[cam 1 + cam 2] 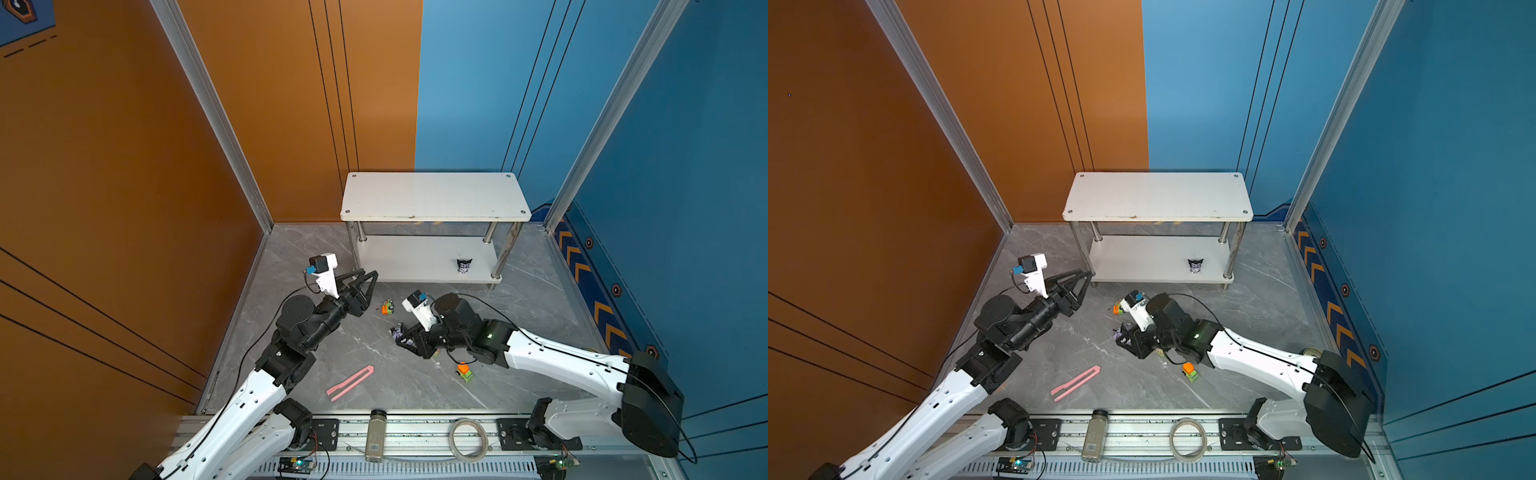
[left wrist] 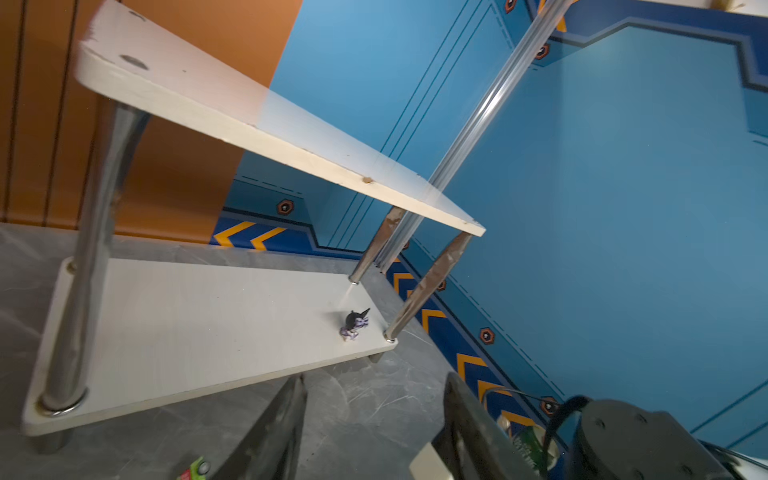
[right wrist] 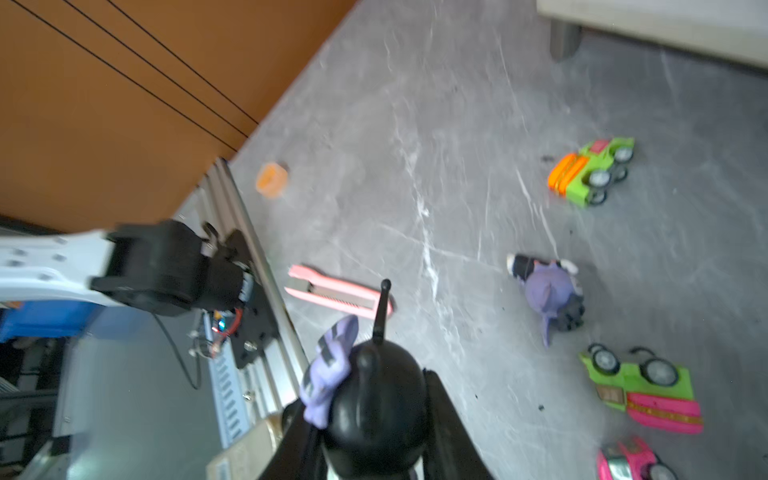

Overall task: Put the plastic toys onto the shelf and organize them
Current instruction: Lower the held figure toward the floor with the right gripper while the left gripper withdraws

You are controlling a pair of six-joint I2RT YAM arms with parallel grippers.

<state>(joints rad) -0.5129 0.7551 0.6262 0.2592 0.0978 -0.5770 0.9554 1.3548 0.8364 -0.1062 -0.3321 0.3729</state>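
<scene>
Clamped figurine (image 3: 374, 382) by head in right hand (image 1: 402, 337), likely for carry to shelf (image 1: 432, 195); held left hand (image 1: 369, 274) open, empty.

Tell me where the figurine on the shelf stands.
In both top views the figurine stands on the shelf's lower tier, toward its right end, close to the front right leg.

Pink car (image 3: 627, 457) half off-frame
</scene>
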